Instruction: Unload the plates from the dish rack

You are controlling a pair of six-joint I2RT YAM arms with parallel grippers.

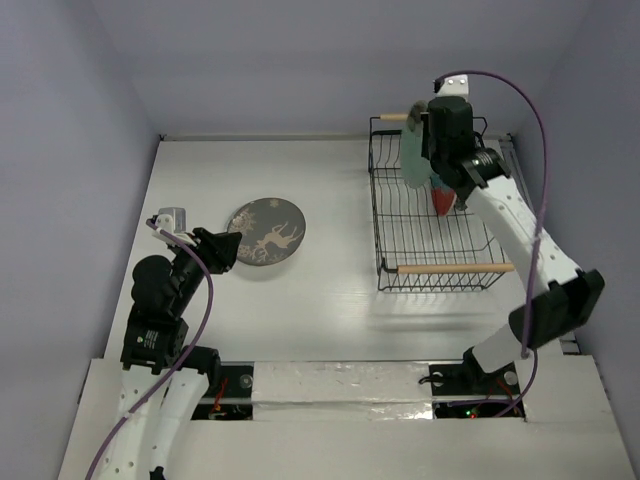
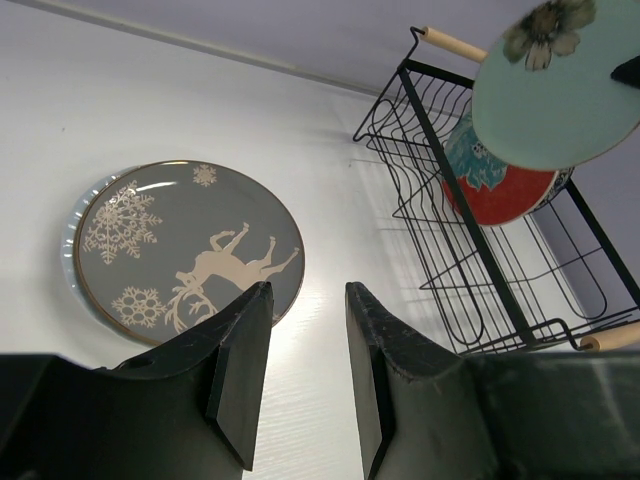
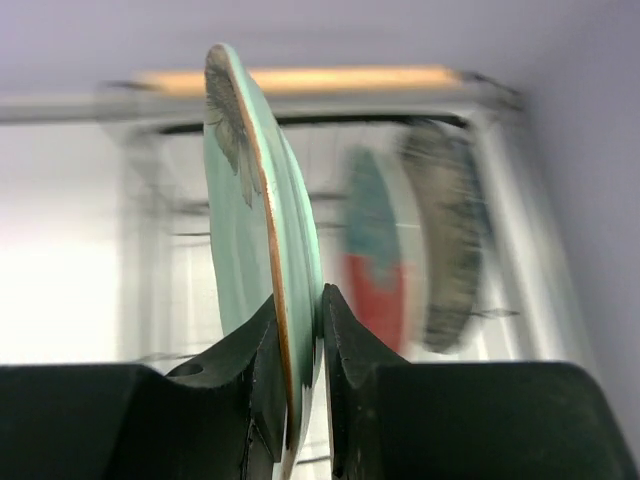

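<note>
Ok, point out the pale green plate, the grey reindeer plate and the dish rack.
pale green plate (image 2: 555, 95): left wrist view, middle of its face.
grey reindeer plate (image 1: 266, 231): top external view, centre of its face.
dish rack (image 1: 455, 268): top external view, near wooden handle.

The left gripper (image 2: 308, 300) has its fingers apart. The grey plate (image 1: 266, 232) lies flat just in front of it. Between that plate and the dish rack (image 1: 379, 215) is a wide strip of bare table (image 1: 330, 190) to pass through. The right gripper (image 3: 300, 310) pinches the green plate (image 1: 414, 160) up over the rack's far end. Under it, the red and teal plate (image 1: 443, 200) stands in the wires. The rack's near half has open slots, and the wooden handle (image 1: 455, 268) crosses its end.
</note>
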